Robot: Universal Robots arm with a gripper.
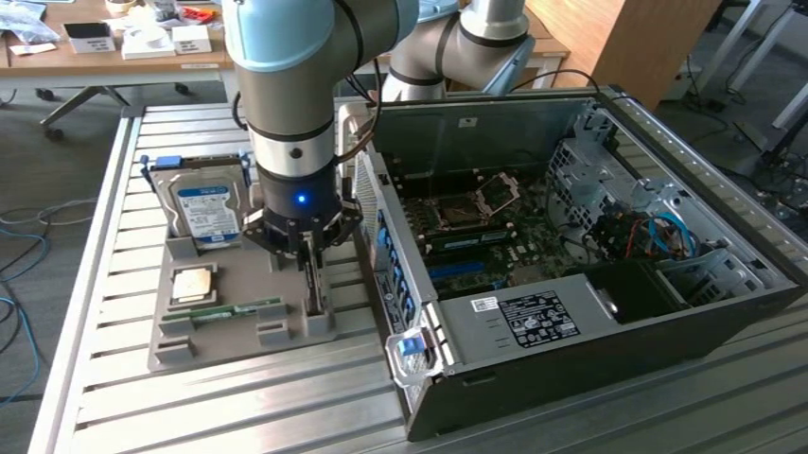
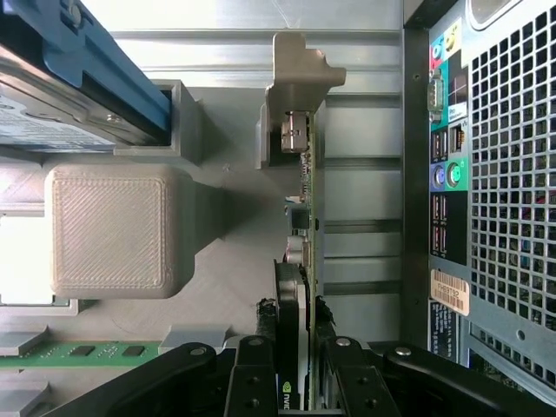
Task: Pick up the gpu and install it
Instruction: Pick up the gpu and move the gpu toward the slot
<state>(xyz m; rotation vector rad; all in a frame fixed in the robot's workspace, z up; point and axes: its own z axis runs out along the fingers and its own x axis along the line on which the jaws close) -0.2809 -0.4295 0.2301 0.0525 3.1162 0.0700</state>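
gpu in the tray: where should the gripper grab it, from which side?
Pinch the gpu across its two flat faces at the upper edge, coming straight down. It stands on edge in the gray tray, end bracket at one end, so only that edge is free. The gripper is closed on it this way, clear of the bracket.

Pincer (image 2: 297,349) grips the gpu (image 2: 310,234) (standing on edge).

The gpu (image 1: 313,288) stands upright on its long edge, left of centre in the exterior view — thin greenish board, one dark face, silvery end bracket.
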